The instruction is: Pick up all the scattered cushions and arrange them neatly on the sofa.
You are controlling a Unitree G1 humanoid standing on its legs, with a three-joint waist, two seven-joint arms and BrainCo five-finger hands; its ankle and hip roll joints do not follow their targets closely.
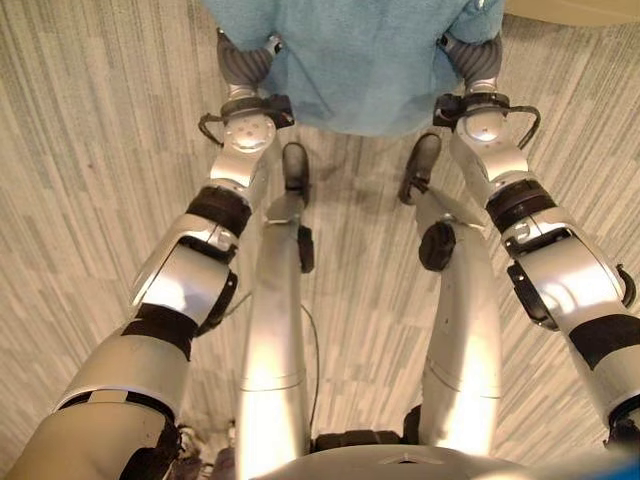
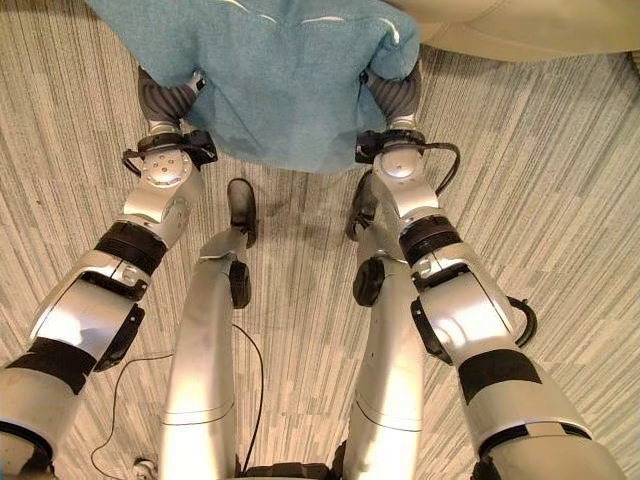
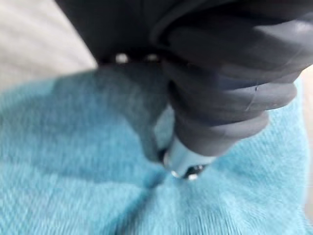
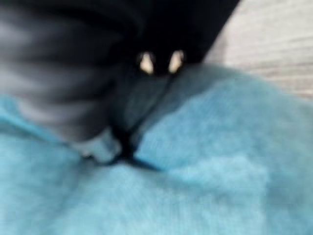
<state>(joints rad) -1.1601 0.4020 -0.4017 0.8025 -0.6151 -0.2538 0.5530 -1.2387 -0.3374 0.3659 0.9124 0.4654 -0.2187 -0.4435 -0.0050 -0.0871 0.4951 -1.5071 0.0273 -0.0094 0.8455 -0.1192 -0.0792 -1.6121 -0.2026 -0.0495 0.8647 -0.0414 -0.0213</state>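
A grey striped carpet floor [image 2: 560, 180] spreads under the scene, with a strip of pale sofa [image 2: 520, 30] at the far right edge; no writing or label can be read anywhere. The teal cushion [image 2: 280, 80] is held up between both hands over the floor, just before the sofa. The left hand [image 3: 230, 98] and right hand [image 4: 63, 88] each press into a side of its fuzzy fabric, fingers buried, so I cannot tell their grip.

one teal cushion [image 2: 275, 85], one beige sofa [image 2: 520, 30], two robot hands
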